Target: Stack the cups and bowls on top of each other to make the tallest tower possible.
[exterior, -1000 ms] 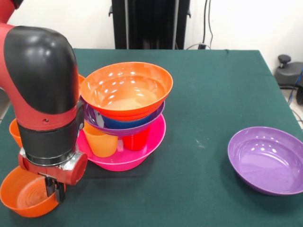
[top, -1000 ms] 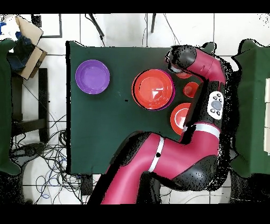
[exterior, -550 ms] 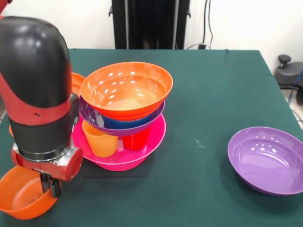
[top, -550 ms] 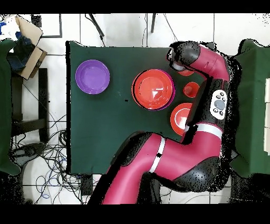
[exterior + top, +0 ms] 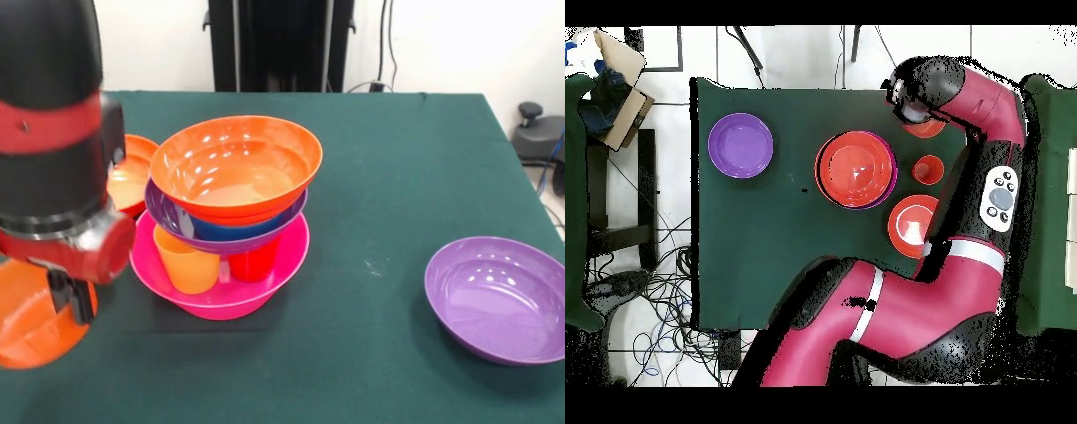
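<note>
The robot's dark gripper grips the small glossy orange plastic bowl by its rim; the picture's edge cuts the bowl off.

Your gripper now rides higher than a second ago, and the small orange bowl pinched on its rim comes up with it, tilted and lifted clear of the green table at its front left corner. The arm's black wrist climbs toward the top edge, uncovering the wide orange bowl behind the tower.
</note>
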You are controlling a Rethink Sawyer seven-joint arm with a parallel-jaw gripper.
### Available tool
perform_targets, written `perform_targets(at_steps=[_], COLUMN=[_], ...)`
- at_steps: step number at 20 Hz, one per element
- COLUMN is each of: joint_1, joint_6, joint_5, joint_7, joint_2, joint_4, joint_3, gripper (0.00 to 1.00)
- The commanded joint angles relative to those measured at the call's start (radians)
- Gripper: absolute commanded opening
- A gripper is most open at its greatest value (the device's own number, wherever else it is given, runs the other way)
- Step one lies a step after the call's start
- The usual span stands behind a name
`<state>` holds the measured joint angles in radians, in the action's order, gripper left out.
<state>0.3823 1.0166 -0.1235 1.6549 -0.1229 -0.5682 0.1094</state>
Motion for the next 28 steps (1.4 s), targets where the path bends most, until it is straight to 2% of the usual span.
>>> perform_targets(at_steps=[1,6,11,14,18,24,28], joint_1=[-0.016,-0.022,-0.04,-0.054,-0.077,-0.101,-0.123], joint_6=[0.16,0.159,0.202,0.236,0.232,0.177,0.139], joint_5=[0.043,0.037,0.032,0.032,0.021,-0.003,-0.001], joint_7=[-0.195,-0.162,-0.132,-0.111,-0.072,-0.026,0.014], joint_2=[-0.132,-0.218,-0.369,-0.436,-0.513,-0.578,-0.583], joint_4=[-0.098,-0.174,-0.293,-0.339,-0.438,-0.567,-0.591], joint_3=[-0.062,-0.059,-0.029,-0.019,-0.017,-0.039,-0.044], gripper=[0.0,0.0,0.0,0.0,0.0,0.0,0.0])
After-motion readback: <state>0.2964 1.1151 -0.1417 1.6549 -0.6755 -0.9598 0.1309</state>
